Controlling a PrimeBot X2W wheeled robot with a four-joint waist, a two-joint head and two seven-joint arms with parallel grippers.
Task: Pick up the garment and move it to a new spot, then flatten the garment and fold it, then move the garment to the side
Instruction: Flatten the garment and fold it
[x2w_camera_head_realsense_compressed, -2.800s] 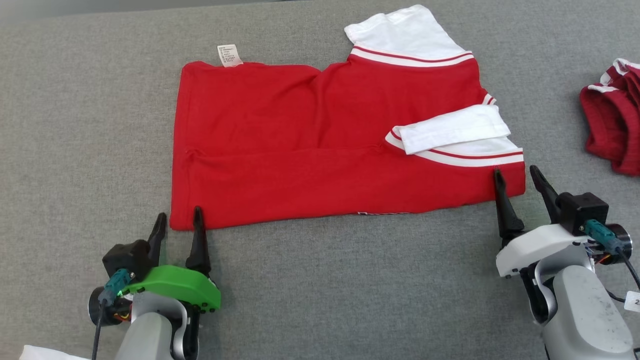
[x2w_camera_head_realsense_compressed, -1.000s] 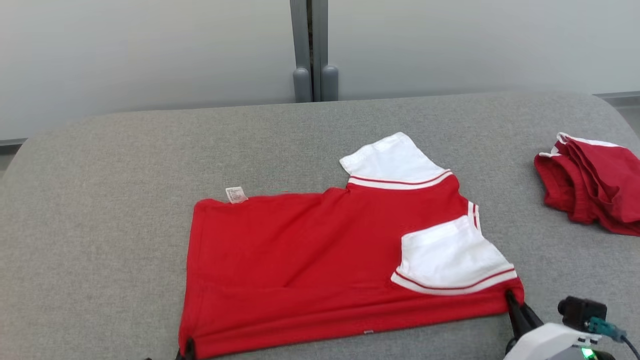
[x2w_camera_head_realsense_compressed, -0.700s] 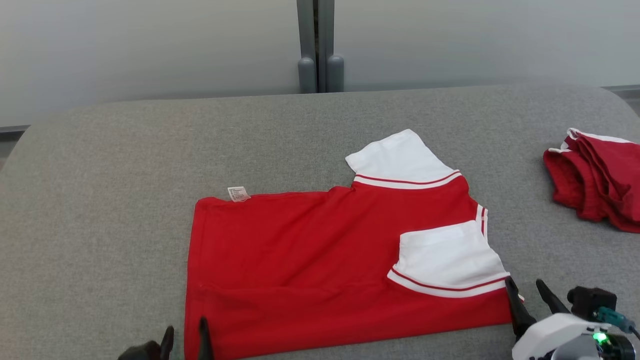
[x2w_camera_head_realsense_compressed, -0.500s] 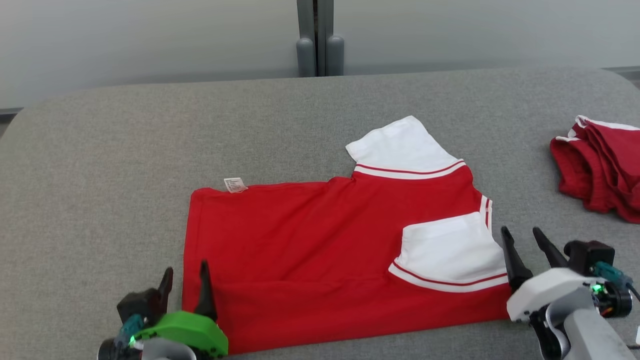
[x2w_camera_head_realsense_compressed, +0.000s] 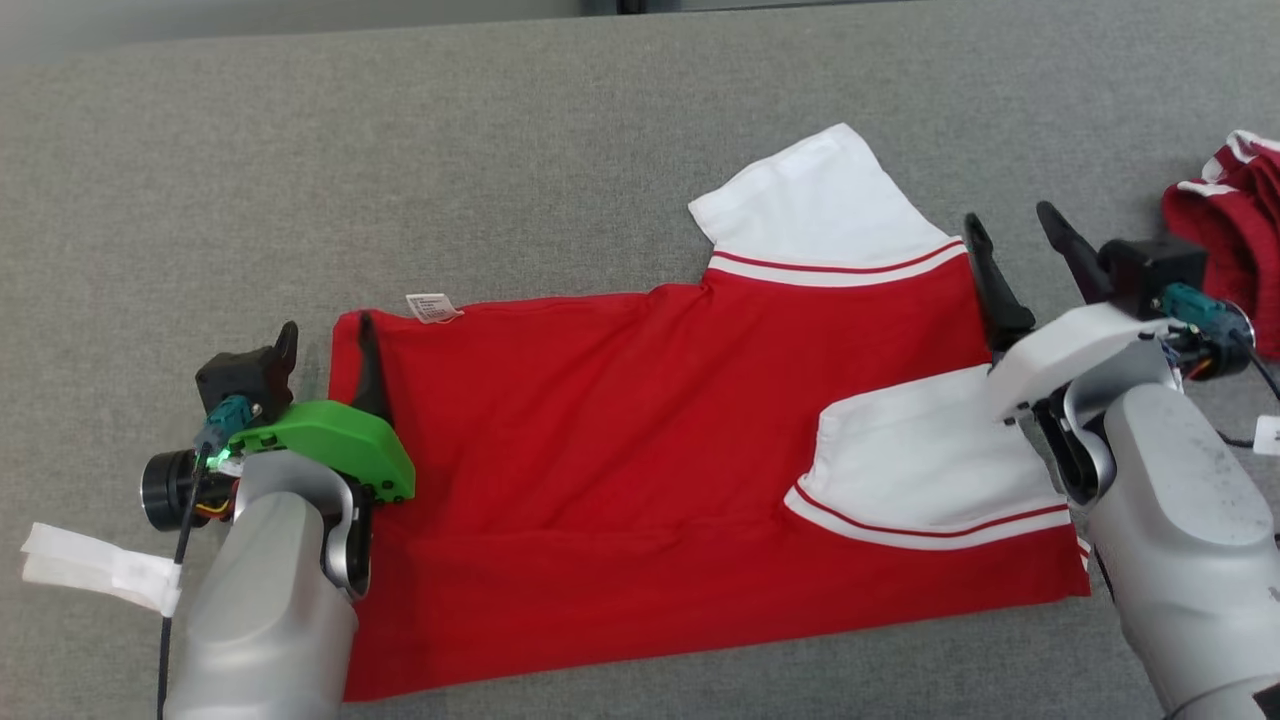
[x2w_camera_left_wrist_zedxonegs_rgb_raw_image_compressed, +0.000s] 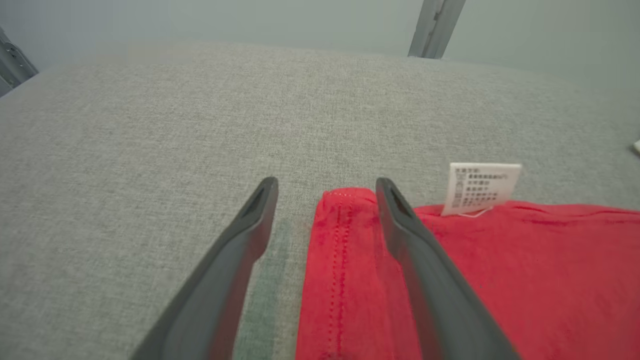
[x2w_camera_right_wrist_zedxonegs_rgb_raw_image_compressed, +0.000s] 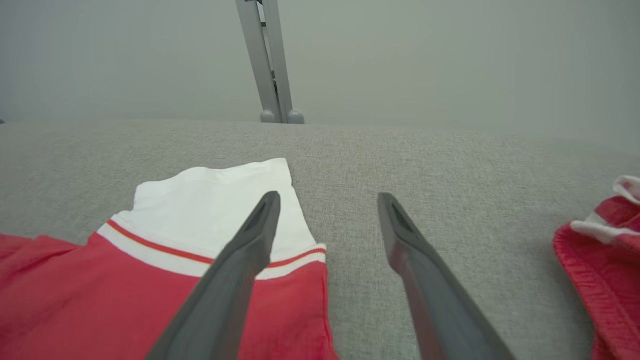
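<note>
The garment (x2w_camera_head_realsense_compressed: 620, 430), a red shirt with white sleeves, lies flat on the grey table (x2w_camera_head_realsense_compressed: 500, 150), its near part folded over. Its small white label (x2w_camera_head_realsense_compressed: 432, 307) sticks out at the far left corner. My left gripper (x2w_camera_head_realsense_compressed: 326, 345) is open over that far left corner; in the left wrist view the red hem (x2w_camera_left_wrist_zedxonegs_rgb_raw_image_compressed: 340, 260) runs between the fingers and the label (x2w_camera_left_wrist_zedxonegs_rgb_raw_image_compressed: 481, 187) sits just to the right. My right gripper (x2w_camera_head_realsense_compressed: 1010, 222) is open at the far right edge beside the white sleeve (x2w_camera_head_realsense_compressed: 820, 205). In the right wrist view its left finger (x2w_camera_right_wrist_zedxonegs_rgb_raw_image_compressed: 245, 260) overlaps the sleeve band (x2w_camera_right_wrist_zedxonegs_rgb_raw_image_compressed: 210, 210).
Another red garment (x2w_camera_head_realsense_compressed: 1225, 270) lies bunched at the table's right edge, also seen as red cloth (x2w_camera_right_wrist_zedxonegs_rgb_raw_image_compressed: 610, 250) in the right wrist view. A white strip (x2w_camera_head_realsense_compressed: 90, 570) hangs by my left forearm. A grey post (x2w_camera_right_wrist_zedxonegs_rgb_raw_image_compressed: 270, 65) stands behind the table.
Both grippers opened, let go of the garment's near corners and moved forward to its far corners. The head camera tilted down, so the wall left the picture.
</note>
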